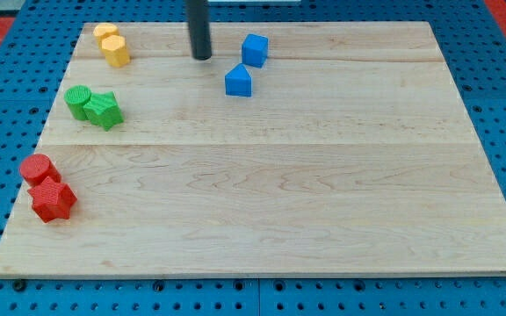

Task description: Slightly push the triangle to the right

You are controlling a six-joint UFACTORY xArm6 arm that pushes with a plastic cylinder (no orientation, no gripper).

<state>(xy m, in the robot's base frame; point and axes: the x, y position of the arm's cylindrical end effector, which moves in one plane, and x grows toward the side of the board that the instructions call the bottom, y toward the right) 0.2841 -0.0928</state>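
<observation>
A blue triangle-like block [239, 81] lies near the view's top, a little left of centre. A blue cube [255, 50] sits just above and to its right. My tip [202, 56] is the lower end of a dark rod coming down from the view's top. It stands to the left of and slightly above the blue triangle, apart from it, and left of the blue cube.
Two yellow blocks [112, 44] sit at the top left. A green cylinder [79, 101] and a green star [104, 110] lie below them. A red cylinder [38, 168] and a red star [53, 199] lie at the left edge of the wooden board [323, 193].
</observation>
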